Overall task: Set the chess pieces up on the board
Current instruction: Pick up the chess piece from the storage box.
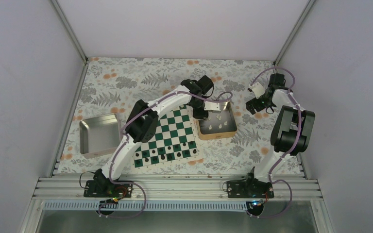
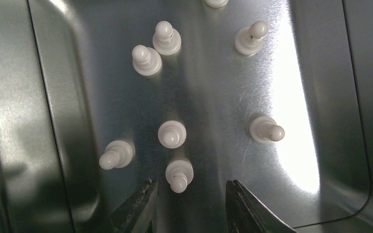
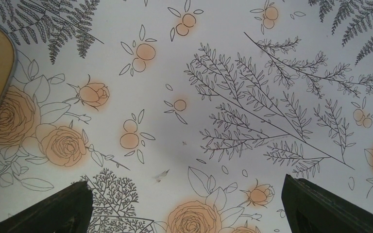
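Left wrist: left gripper (image 2: 192, 191) spread over lower-centre white pawn (image 2: 179, 174) in tin (image 2: 53, 97), pick step, likely needs lowering then closing; right gripper (image 3: 184, 194) spread.

My floral table (image 1: 126, 82) carries a grey tray (image 1: 98, 136) at left, the board (image 1: 175, 133) mid-table, and a tan tin (image 1: 217, 135) just beside it.

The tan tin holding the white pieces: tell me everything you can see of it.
The tan tin is a shallow rectangular metal box with rounded corners, tan outside, shiny bare steel inside. It lies flat and lidless on the floral cloth, by the far right corner of the chessboard. Scattered white pawns sit on its floor. The left claw hangs open above them.
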